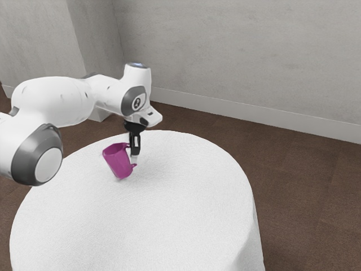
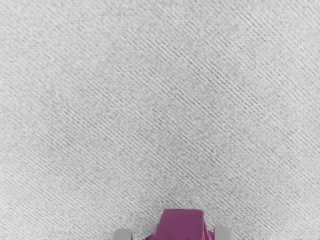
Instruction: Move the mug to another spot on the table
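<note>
A magenta mug (image 1: 117,161) hangs tilted, its open mouth turned up and toward the exterior view's left, just over the white round table (image 1: 180,220). My black gripper (image 1: 135,160) points straight down and is shut on the mug's side nearest the exterior view's right. In the wrist view a magenta part of the mug (image 2: 181,224) sits between two grey fingertips (image 2: 123,234), with the white tablecloth (image 2: 150,100) below. Whether the mug's base touches the cloth I cannot tell.
The tablecloth stretches wide toward the exterior view's right and front of the mug. The table's round edge drops to a dark brown floor (image 1: 304,186). A grey wall (image 1: 237,51) with a white baseboard stands behind.
</note>
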`<act>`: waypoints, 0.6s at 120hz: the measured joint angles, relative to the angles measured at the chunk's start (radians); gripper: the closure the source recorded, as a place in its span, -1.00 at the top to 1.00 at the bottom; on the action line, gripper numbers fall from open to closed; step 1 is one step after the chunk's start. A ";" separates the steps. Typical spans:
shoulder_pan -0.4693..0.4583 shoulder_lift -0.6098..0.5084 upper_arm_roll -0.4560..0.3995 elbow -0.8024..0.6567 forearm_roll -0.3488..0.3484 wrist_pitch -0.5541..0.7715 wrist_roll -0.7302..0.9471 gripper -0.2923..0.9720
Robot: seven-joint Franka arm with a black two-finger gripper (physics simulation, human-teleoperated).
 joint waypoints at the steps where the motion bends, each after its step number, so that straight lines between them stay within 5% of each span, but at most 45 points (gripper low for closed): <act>1: 0.000 -0.001 -0.003 0.002 0.007 -0.002 -0.002 -0.48; 20: -0.017 -0.053 -0.039 -0.008 0.094 -0.035 -0.046 -0.50; 47: -0.110 -0.273 -0.051 -0.292 0.150 -0.041 -0.120 -0.63; 72: -0.141 -0.310 -0.058 -0.431 0.171 -0.039 -0.197 -0.65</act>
